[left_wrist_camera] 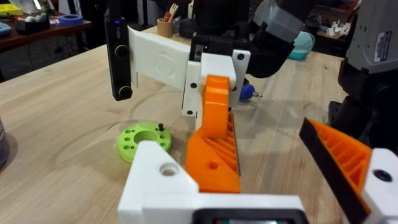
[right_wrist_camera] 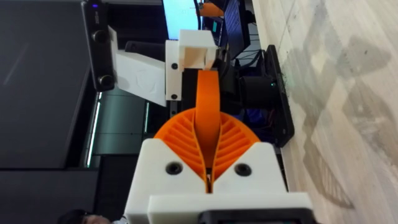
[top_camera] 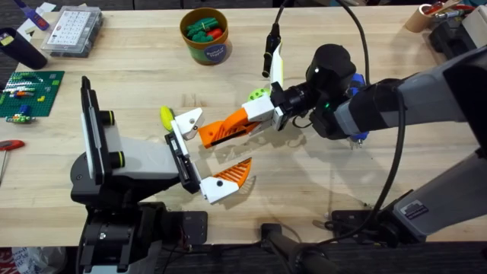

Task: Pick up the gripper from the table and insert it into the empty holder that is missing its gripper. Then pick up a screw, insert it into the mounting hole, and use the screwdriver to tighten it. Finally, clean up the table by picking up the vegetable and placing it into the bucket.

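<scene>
My right gripper [top_camera: 242,119] is shut on the gripper [top_camera: 215,135], an orange wedge-shaped finger. It holds the wedge level, with the wedge's end against the empty holder [top_camera: 186,122], a white bracket on the black rail. In the left wrist view the wedge [left_wrist_camera: 213,163] lies beside the holder [left_wrist_camera: 160,180]. In the right wrist view the orange pads [right_wrist_camera: 233,134] clamp the wedge [right_wrist_camera: 207,99] edge-on. My left gripper [top_camera: 204,152] stands open, with its matching orange finger [top_camera: 230,176] apart. A black screw [left_wrist_camera: 160,127] stands in a green disc [top_camera: 257,93]. A small yellow vegetable [top_camera: 166,116] lies by the holder. The bucket [top_camera: 205,34] holds green and red pieces.
A clear compartment box [top_camera: 72,30] sits at the far left, with a green baseplate [top_camera: 30,91] and a red-handled tool [top_camera: 7,144] along the left edge. A blue-handled tool [left_wrist_camera: 247,92] lies under the right arm. A cup [top_camera: 426,15] stands at the far right.
</scene>
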